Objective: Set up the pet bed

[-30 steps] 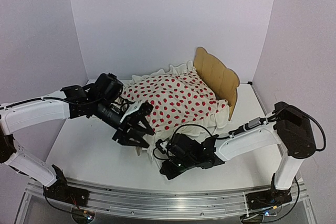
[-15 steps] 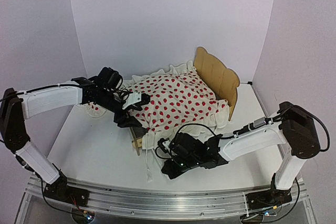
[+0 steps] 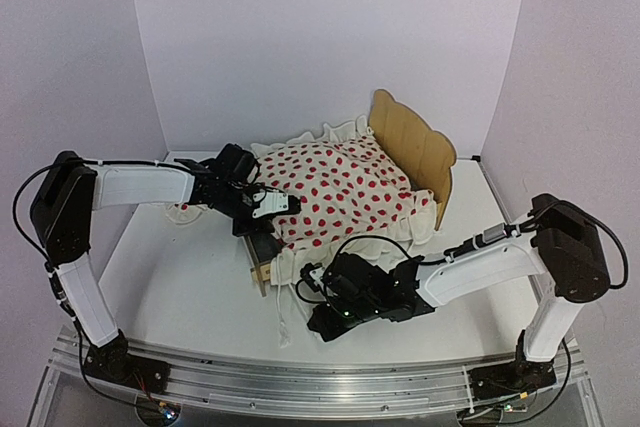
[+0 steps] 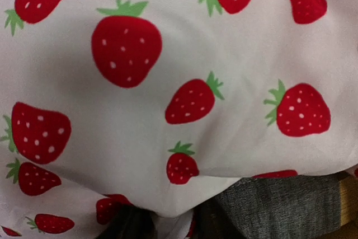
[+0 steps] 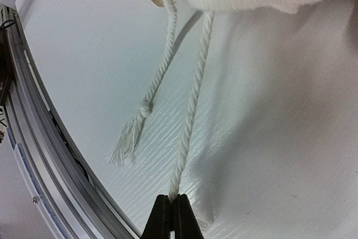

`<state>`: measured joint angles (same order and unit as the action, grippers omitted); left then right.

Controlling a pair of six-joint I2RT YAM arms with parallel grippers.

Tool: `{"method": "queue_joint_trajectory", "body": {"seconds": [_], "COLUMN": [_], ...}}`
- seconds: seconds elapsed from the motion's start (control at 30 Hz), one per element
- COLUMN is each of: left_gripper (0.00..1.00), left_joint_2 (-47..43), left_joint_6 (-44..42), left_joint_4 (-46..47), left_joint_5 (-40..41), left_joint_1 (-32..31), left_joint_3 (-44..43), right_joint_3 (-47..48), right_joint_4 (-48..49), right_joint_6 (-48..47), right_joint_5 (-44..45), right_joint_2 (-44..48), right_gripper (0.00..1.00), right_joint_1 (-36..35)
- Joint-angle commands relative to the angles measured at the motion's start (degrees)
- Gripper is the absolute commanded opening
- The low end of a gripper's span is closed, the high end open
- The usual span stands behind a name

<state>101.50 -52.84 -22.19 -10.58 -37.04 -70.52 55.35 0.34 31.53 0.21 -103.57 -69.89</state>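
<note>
Nearest, low over the white tabletop [image 3: 180, 277] just beyond its near edge, the right tool [image 5: 170, 216] has its fingers pressed together on the end of a white cord [image 5: 190, 110]. That cord runs almost straight up to the ruffled hem of the strawberry blanket [image 3: 340, 187], which probably means the arm is holding the hem steady, or readying to draw it toward the near side. A second cord [image 5: 146, 106], knotted and frayed at its tip, lies slack on the tabletop just left of it, gripped by nothing. A little farther, the pet bed [image 3: 412, 147] sits at the middle of the tabletop, angled so its scalloped headboard stands at the far right. Its near-left plywood corner [image 3: 262, 272] and a strip of grey felt base [image 4: 279, 205] are bare, so the blanket seems not yet spread fully. Beyond that, the left tool [image 3: 268, 209] reaches in from the left and meets the blanket's left edge, likely to tug the cloth over the exposed corner. Its fingers are still apart but closing; its own camera shows mostly the print.
</note>
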Motion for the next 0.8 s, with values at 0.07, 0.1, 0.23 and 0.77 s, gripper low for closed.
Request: {"method": "queue_joint_trajectory", "body": {"seconds": [0.07,0.1,0.23,0.77], "left_gripper": [0.00,0.00,0.00,0.42], "left_joint_2": [-2.0,-2.9,-6.0,-8.1], "left_joint_6": [-3.1,-3.2,-2.3,-3.1], "left_joint_4": [-2.2,-3.1,-8.8,-17.8], "left_joint_5": [4.4,3.9,1.0,-5.1], "left_joint_1": [0.9,1.6,5.4,9.8], "left_joint_3": [0.8,0.4,-3.5,-3.4], "right_joint_3": [-0.2,-0.3,-1.0,2.6], "right_joint_4": [-0.8,-0.8,-0.8,-1.3], "right_joint_6": [-0.6,-0.7,-1.6,-1.1], "right_joint_5": [-0.3,-0.4,-1.6,-6.8], "right_joint_2": [2.8,3.0,4.3,-0.9], "right_gripper": [0.00,0.00,0.00,0.00], "right_joint_1": [-0.4,-0.4,-0.5,-0.4]}}
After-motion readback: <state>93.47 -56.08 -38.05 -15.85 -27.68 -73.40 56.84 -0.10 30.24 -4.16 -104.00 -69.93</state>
